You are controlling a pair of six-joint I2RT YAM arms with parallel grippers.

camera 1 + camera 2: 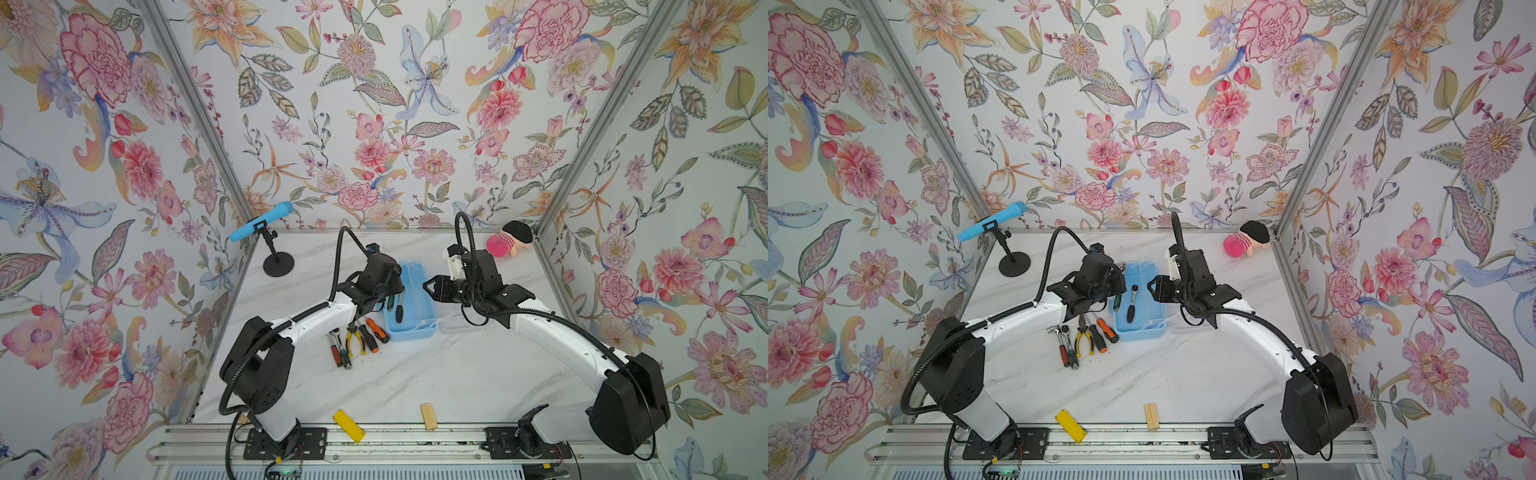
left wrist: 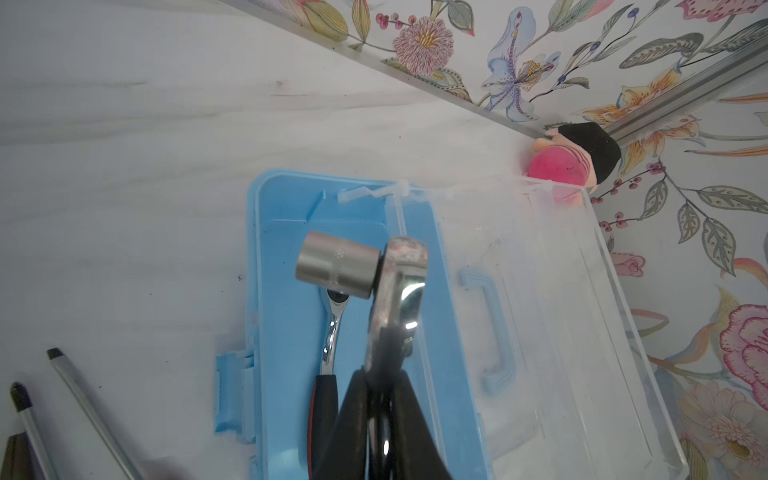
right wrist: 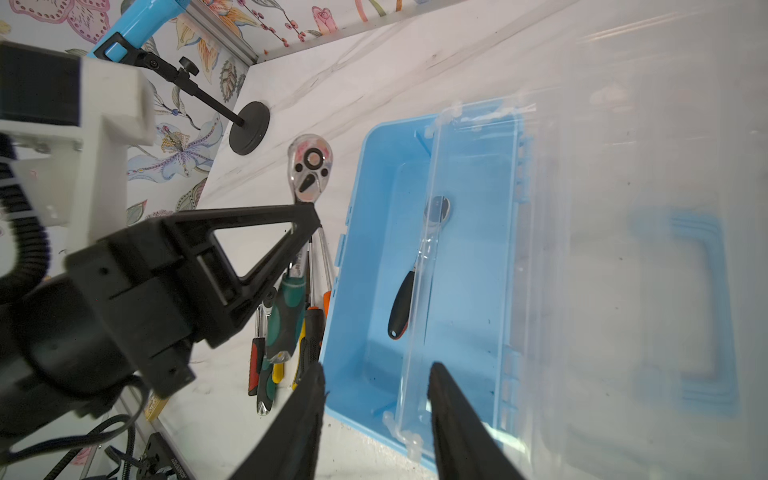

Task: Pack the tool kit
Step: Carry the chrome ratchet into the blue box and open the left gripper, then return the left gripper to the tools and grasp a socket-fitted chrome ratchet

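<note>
- left gripper [image 2: 384, 361] is clenched on the shaft of a green-handled chrome ratchet [image 2: 401, 270] with a steel socket [image 2: 338, 266] on its head. it holds the tool above the box and in line with its length, likely so it can go in lengthways.
- right gripper [image 3: 376, 368] hangs at the box's near end, jaws parted and holding nothing. the lid's edge runs between its fingers in the wrist view; whether a finger props it i cannot tell.
- white marble-look table [image 1: 457, 374] offers wide bare room in front of the box.
- small rectangular light-blue plastic box [image 1: 1138, 333] sits mid-table, open; its long walls make a narrow trough.
- clear plastic lid [image 2: 540, 291] with a blue handle is swung to the right, out of the left arm's way.
- black-handled ratchet [image 1: 1132, 305] lies inside, with floor free on both sides.
- yellow-handled pliers [image 1: 1082, 333], orange-black screwdrivers [image 1: 1108, 330] and a red-handled ratchet [image 1: 1063, 353] lie in a row just left of the box, not yet packed.
</note>
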